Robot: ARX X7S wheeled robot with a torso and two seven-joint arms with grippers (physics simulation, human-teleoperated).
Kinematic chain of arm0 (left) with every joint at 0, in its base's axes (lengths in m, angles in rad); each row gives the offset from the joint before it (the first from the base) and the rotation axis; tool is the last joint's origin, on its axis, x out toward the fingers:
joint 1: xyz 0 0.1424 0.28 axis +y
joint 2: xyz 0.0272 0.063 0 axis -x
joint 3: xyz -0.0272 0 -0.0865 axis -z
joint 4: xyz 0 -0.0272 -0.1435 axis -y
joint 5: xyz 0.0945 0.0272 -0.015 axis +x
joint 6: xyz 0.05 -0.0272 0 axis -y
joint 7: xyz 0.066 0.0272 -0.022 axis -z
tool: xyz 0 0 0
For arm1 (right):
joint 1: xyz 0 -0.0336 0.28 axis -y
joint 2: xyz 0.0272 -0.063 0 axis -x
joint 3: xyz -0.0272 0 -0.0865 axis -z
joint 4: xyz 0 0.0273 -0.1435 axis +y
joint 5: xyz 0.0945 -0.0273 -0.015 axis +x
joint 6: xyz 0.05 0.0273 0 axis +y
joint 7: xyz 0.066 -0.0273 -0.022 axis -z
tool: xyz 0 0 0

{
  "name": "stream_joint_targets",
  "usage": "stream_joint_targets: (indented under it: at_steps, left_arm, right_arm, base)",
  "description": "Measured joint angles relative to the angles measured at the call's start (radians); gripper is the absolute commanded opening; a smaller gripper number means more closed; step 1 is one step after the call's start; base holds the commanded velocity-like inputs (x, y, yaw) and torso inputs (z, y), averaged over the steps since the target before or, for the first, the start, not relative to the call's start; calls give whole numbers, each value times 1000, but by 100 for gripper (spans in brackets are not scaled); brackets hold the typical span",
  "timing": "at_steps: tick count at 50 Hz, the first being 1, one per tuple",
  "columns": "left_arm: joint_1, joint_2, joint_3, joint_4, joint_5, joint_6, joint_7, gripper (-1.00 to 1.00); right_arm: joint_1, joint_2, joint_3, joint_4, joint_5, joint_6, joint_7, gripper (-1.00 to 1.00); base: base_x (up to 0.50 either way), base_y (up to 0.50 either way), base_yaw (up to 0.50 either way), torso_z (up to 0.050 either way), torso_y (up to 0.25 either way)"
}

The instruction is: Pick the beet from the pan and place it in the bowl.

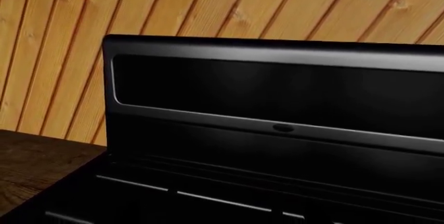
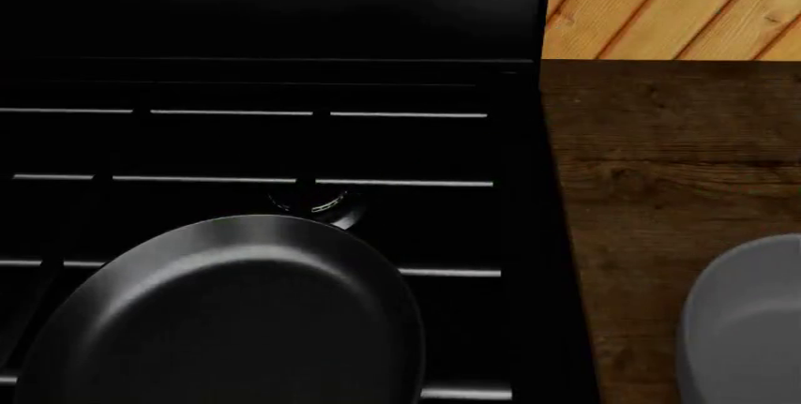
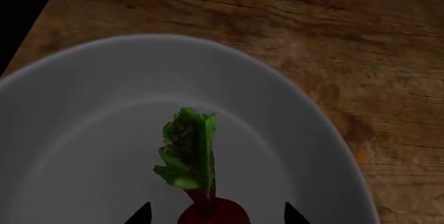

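A: What do the right arm's fingers (image 3: 216, 214) show?

B: Only two dark tips at the edge of the right wrist view, spread apart with the beet (image 3: 211, 212) between them. Whether they touch it, I cannot tell.

A: And the beet itself?

B: Dark red root, green leaf tuft pointing away from the fingers, seen against the inside of the light grey bowl (image 3: 83, 130).

A: Where does the bowl stand?

B: On the brown wooden worktop (image 3: 333, 42), close beside the black stove (image 2: 276, 85). The head view catches just its rim at the right edge.

A: The pan (image 2: 238, 320)?

B: On the stove grates, its black inside holding nothing that I can see.

A: The left fingers?

B: Out of sight; that wrist view shows the stove's back panel (image 1: 277, 94) and a plank wall (image 1: 208, 5).
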Motion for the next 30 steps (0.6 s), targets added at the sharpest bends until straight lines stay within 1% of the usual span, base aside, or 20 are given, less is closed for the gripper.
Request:
stream_joint_targets:
  at_steps: [16, 30]
  left_arm:
    - [19, -3, 2, -4, 13, 15, 11, 100]
    - [25, -6, 4, -1, 17, 21, 14, 100]
  right_arm:
    - [1, -22, 6, 33, 21, -19, 12, 100]
    - [13, -12, 31, 32, 38, -9, 28, 100]
  base:
    - [0, 0, 0, 0, 0]
    - [0, 0, 0, 0, 0]
